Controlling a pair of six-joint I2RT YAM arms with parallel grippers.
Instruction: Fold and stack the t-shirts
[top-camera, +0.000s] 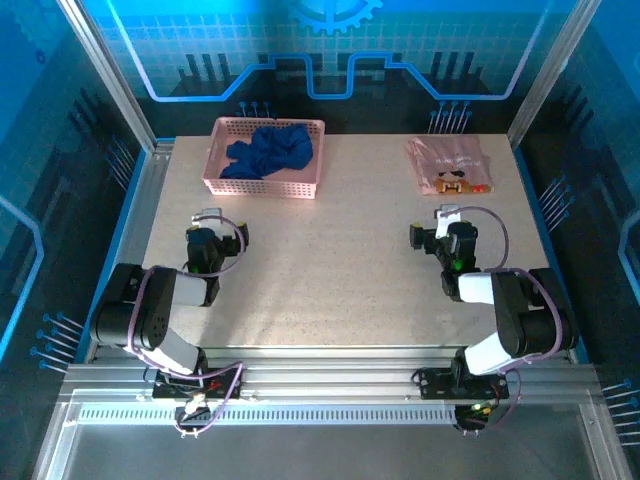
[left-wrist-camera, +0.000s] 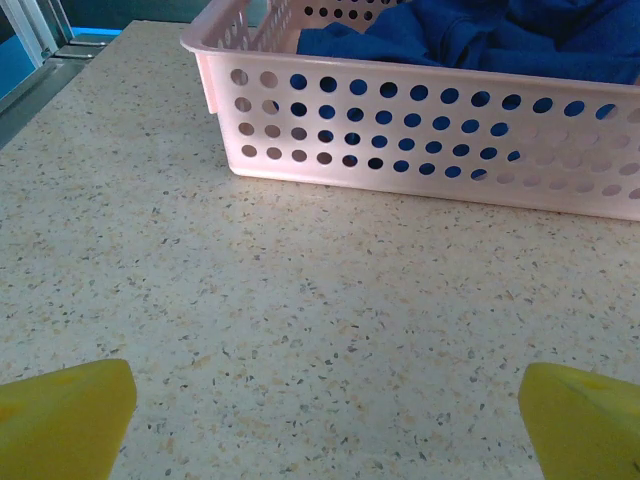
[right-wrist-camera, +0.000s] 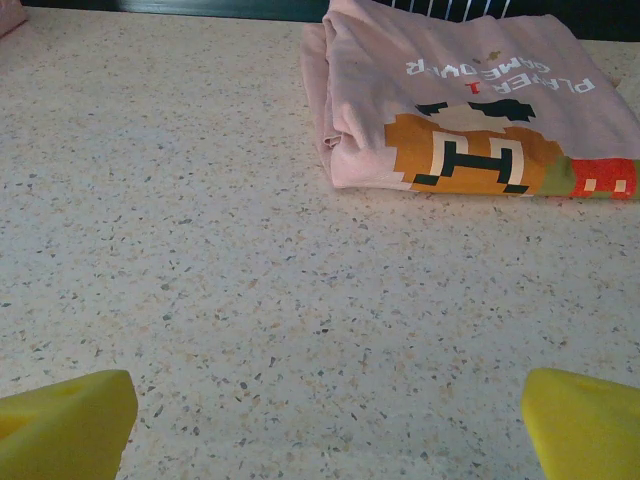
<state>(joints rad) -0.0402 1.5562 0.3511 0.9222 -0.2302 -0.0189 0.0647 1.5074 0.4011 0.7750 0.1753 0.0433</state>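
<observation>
While both claws hang idle: neither holds anything, and work on the blue garment looks not yet begun.
Left claw (top-camera: 207, 217): its yellow fingers (left-wrist-camera: 60, 415) stand wide apart over the bare speckled stone-look table (top-camera: 330, 270), with nothing between them.
Right claw (top-camera: 447, 216): its yellow fingers (right-wrist-camera: 585, 420) are likewise wide apart and empty, low over the table.
Crumpled royal-blue cloth t-shirt (top-camera: 268, 150): heaped inside the pink perforated plastic basket (top-camera: 262, 188), ahead of the left claw and somewhat to its right, well apart from it.
Basket's long axis: it runs crosswise to the left claw's line of reach, the near long wall facing the fingers. The blue cloth sits behind that wall and rises above it.
Pale pink cloth t-shirt with an orange-brown pixel print (top-camera: 450, 165): it lies flat on the table ahead of the right claw and a shade to its right, near but not touching. It looks already folded, with the rounded fold edge on the claw's left and the long side crosswise.
Nearer arm: the left arm for the blue shirt, the right arm for the pink one.
Coming move, as a judgement: the left claw would need to go forward, up over the near wall and down into the heap. It could then lift the blue shirt out onto the open table between the two claws.
Risk: the soft heap may catch on the rim or drag the light basket along.
</observation>
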